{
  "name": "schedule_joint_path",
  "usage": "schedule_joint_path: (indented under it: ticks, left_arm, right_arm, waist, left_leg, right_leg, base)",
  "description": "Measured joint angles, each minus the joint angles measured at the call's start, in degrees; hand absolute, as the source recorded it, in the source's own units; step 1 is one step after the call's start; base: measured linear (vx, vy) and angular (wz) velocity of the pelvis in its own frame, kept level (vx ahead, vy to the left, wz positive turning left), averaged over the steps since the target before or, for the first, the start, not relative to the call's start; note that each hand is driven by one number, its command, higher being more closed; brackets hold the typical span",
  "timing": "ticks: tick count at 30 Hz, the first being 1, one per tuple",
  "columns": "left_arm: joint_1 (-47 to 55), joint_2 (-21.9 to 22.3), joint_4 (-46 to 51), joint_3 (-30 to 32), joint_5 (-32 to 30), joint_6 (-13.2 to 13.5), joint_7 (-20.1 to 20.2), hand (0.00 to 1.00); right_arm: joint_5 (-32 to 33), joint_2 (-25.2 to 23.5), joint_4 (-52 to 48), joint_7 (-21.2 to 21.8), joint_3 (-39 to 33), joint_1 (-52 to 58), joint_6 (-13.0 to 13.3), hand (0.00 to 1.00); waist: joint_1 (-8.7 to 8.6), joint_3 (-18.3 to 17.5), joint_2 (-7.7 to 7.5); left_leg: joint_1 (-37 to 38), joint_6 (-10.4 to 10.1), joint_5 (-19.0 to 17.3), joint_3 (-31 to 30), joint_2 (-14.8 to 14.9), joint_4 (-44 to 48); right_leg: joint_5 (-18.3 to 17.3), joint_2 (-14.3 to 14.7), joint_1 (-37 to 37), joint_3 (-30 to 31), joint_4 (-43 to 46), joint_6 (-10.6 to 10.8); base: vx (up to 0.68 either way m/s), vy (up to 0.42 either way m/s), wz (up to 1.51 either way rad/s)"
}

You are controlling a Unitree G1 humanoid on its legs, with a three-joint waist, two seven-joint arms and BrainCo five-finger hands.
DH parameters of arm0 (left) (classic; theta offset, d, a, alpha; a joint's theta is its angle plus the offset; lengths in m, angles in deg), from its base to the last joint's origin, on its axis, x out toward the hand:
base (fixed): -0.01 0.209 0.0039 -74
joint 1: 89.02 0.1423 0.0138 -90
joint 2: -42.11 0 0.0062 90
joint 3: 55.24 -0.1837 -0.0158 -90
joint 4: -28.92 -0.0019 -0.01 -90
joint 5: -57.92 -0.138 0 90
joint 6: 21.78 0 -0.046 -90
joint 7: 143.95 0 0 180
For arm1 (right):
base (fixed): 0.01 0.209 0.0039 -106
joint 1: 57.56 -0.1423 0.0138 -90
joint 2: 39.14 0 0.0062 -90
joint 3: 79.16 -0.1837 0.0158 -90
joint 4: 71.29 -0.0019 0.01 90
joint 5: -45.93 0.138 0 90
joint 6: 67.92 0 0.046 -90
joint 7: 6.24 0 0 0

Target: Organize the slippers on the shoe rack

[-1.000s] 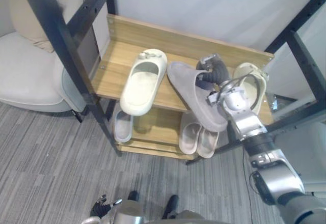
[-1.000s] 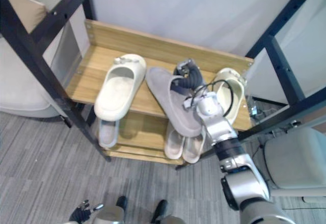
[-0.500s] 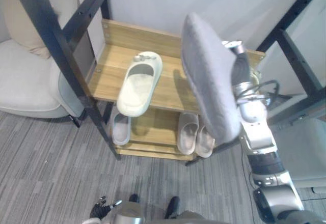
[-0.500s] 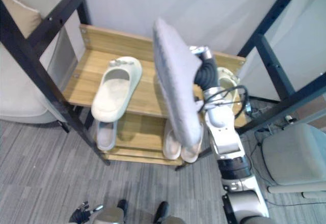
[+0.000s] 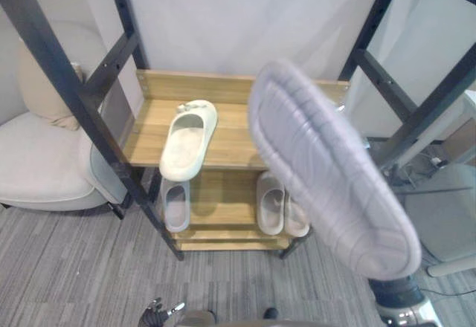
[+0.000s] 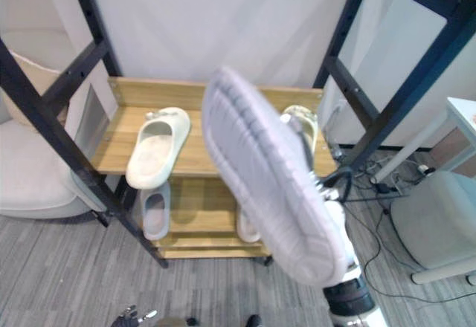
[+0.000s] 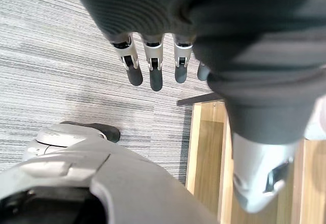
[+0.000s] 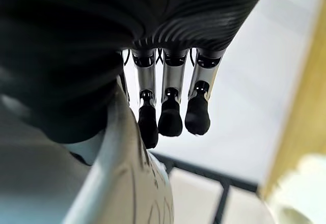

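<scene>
Right hand grips grey ribbed-sole slipper, held high before wooden shoe rack; left hand hangs, fingers relaxed.

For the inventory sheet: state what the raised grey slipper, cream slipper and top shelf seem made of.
The grey slipper: matte foam or rubber, probably; ridged tread lines on the sole.
The cream slipper: smooth moulded foam or plastic, one seamless piece.
The top shelf: light wood or wood-look laminate, visible grain.
</scene>
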Motion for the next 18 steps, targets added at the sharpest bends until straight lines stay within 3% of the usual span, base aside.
schedule_joint_path:
  ticks: [9,13,15,18]
  left_arm:
    - [-0.5,-0.8,-1.3,-2.6,0.0,0.8,0.4,0.00]
    - [-5.6,-0.2,-0.9,-3.6,0.8,1.1,0.2,0.00]
    - [-8.9,-0.3,-0.6,-4.3,2.2,1.8,0.2,0.00]
    - [-11.6,-0.4,0.3,-4.5,3.4,2.4,-0.9,0.00]
  right_arm:
    - [-2.8,0.7,11.9,5.1,13.3,2.9,-2.4,1.00]
    - [-5.1,2.7,17.5,4.9,17.4,-5.7,-2.5,1.00]
    - [-7.0,3.2,18.7,4.2,18.1,-10.2,-2.5,1.00]
    - [-10.0,3.4,20.9,2.2,19.0,-14.9,-2.5,1.00]
  waist:
    - [0.54,0.1,0.57]
    - [1.32,7.7,2.88]
    - [2.33,12.1,2.96]
    - [3.66,15.6,2.88]
  left_leg:
    - [0.4,0.3,-0.5,-1.0,-0.4,2.1]
    - [-10.6,-0.1,-6.5,-3.5,1.1,19.0]
    - [-15.4,-0.2,-7.3,-4.3,0.9,24.0]
    - [-21.9,-0.5,-8.2,-5.9,0.3,29.4]
  right_leg:
    - [-0.7,-0.3,1.7,-0.8,0.5,0.5]
    - [-6.5,-0.8,-6.3,-2.8,14.9,-0.7]
    - [-9.2,-2.3,-11.7,-3.8,22.5,-1.2]
    - [-12.1,-4.1,-17.7,-5.0,29.6,-1.8]
  base:
    - [0.01,0.020,0.07]
    - [-0.15,0.040,0.33]
    - [-0.24,0.027,0.33]
    - [-0.23,0.012,0.31]
